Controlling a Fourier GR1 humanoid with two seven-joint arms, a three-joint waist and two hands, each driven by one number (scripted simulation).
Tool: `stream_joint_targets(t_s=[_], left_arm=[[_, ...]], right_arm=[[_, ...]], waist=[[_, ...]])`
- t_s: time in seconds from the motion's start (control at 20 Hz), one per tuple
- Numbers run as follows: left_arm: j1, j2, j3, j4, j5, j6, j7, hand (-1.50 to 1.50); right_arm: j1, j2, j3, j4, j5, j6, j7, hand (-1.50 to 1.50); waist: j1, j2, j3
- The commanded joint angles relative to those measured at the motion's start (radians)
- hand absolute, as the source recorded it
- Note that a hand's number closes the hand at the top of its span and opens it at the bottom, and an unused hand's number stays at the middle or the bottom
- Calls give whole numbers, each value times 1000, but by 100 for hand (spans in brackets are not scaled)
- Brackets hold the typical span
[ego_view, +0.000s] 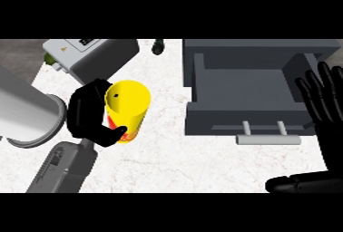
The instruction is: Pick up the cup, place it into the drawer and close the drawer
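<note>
A yellow cup (127,108) with a red mark low on its side is held above the white counter at the view's left. My left hand (90,113) is shut on it, fingers and thumb curled round its body. The dark grey drawer (248,90) stands pulled open to the right of the cup, its inside bare and its pale bar handle (267,138) facing me. My right hand (325,97) is open, fingers up, at the view's right edge beside the drawer's right wall.
A light grey appliance box (90,54) stands at the back left. A large grey cylinder (23,113) lies at the far left, close to my left hand. A small dark object (158,46) sits at the counter's back edge.
</note>
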Motion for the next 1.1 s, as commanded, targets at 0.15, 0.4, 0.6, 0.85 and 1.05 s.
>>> stream_joint_targets(t_s=[0.15,0.4,0.6,0.85,1.05], left_arm=[[-176,-33,-7,-152,-43,149,235,150],[-249,-53,23,-129,-104,174,290,150],[-414,-107,-6,-30,-178,250,340,150],[-556,-118,60,129,-188,220,369,150],[-583,-186,33,227,-243,237,316,150]], right_arm=[[36,4,8,22,-2,31,-48,-150],[-22,14,-7,65,27,-6,-68,-150],[-17,-18,-17,-37,-19,-2,47,-150],[-13,-12,-12,49,3,23,-29,-150],[-21,3,-3,71,23,16,-64,-150]], waist=[[-6,0,0],[-3,2,0],[-11,2,0],[-12,4,0],[-11,5,0]])
